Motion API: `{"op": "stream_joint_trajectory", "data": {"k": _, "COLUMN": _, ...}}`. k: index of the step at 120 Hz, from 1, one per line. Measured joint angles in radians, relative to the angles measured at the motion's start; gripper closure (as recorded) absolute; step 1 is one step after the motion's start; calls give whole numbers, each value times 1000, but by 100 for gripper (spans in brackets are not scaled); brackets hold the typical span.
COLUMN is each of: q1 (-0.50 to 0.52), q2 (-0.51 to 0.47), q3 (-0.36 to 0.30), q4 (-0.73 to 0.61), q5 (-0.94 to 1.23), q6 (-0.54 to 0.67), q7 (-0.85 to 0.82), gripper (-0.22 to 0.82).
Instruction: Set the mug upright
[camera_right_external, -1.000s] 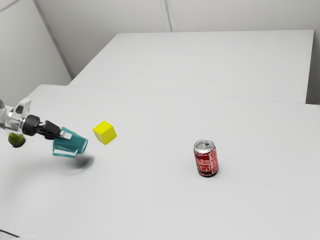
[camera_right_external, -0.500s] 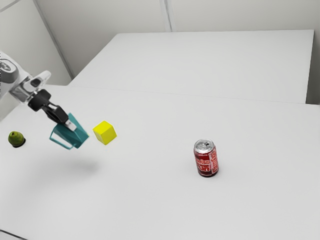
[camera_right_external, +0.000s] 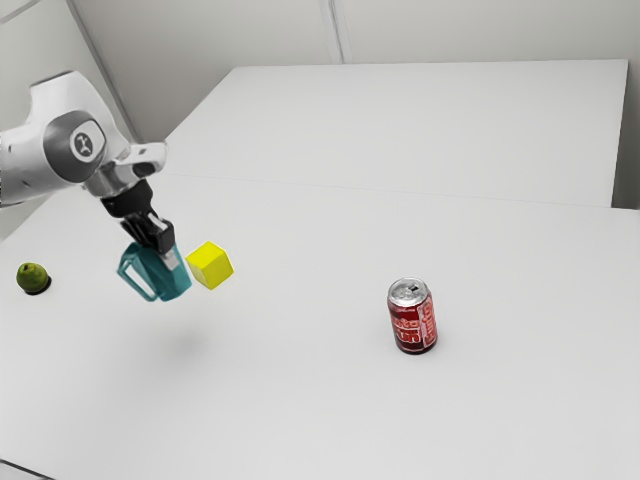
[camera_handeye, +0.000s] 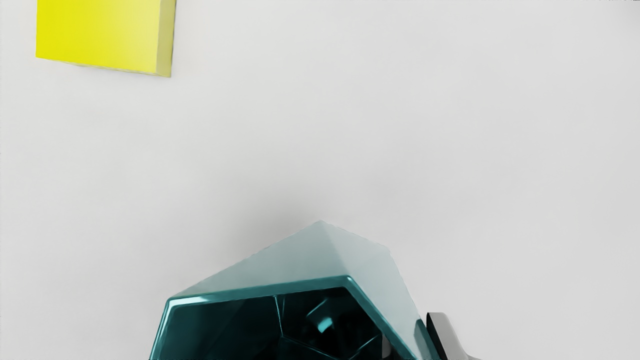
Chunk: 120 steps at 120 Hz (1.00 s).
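My gripper (camera_right_external: 163, 252) is shut on the teal mug (camera_right_external: 160, 277) near its rim in the exterior view. The mug hangs above the table, tilted a little, its opening facing up towards my hand and its handle on the exterior view's left. A soft shadow lies on the table beneath it. In the wrist view the open mouth of the mug (camera_handeye: 300, 283) faces the camera, with a grey fingertip against its outer wall. Its inside is dark, and its base is hidden there.
A yellow cube (camera_right_external: 210, 266) rests on the table (camera_right_external: 300, 400) close behind the mug. The red can (camera_right_external: 412, 317) stands towards the exterior view's right, and a green pear (camera_right_external: 33, 278) lies at the far left. In the wrist view the cube (camera_handeye: 100, 35) shows at a corner.
The hand has swung from nearly level to pointing steeply down and moved towards the exterior view's right. The held mug has turned with it, from lying sideways to nearly upright, and is off the table.
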Motion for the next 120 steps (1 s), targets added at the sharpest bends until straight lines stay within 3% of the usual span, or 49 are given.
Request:
{"op": "stream_joint_trajectory", "data": {"k": 21, "q1": -10, "q2": -12, "q3": -48, "q4": -73, "q5": 63, "q6": 132, "q7": -107, "gripper": 77}}
{"op": "stream_joint_trajectory", "data": {"k": 46, "q1": -68, "q2": -10, "q3": -56, "q4": -119, "q5": 125, "q6": 253, "q7": -229, "gripper": 77}}
{"op": "stream_joint_trajectory", "data": {"k": 120, "q1": -100, "q2": -23, "q3": -94, "q4": -282, "q5": 213, "q6": 416, "q7": -523, "gripper": 77}}
